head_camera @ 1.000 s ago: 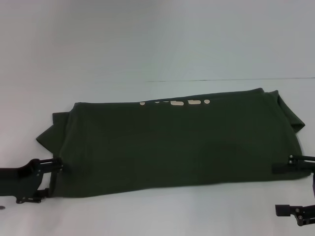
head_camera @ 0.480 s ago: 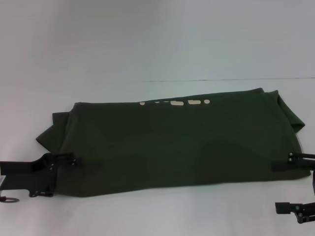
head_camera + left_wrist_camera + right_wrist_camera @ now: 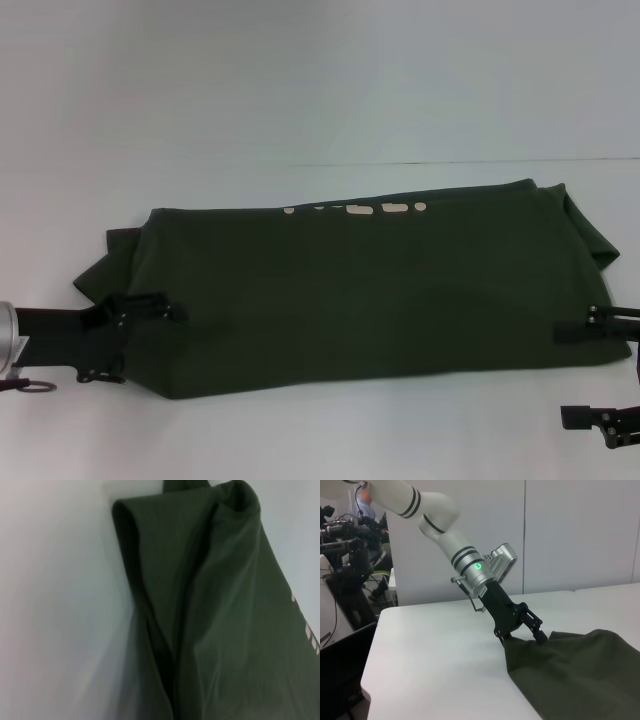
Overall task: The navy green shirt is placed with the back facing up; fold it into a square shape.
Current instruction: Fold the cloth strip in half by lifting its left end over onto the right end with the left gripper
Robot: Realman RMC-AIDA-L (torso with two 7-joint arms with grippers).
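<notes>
Near edge, head view: left tool open at the near-left corner of the navy green shirt. Right tool at the near-right corner, fingers spread, top finger high over the cloth, lower one high over bare tabletop.

Shirt lies flat mid-tabletop as a long band, already folded lengthwise. Judged light, limp, non-slip cotton; it will sag between grips, so take it at corners through all layers.

Matte olive knit, soft rolled folds in the left wrist view. Far edge: cream lettering peeking out; sleeve flaps at both ends.
</notes>
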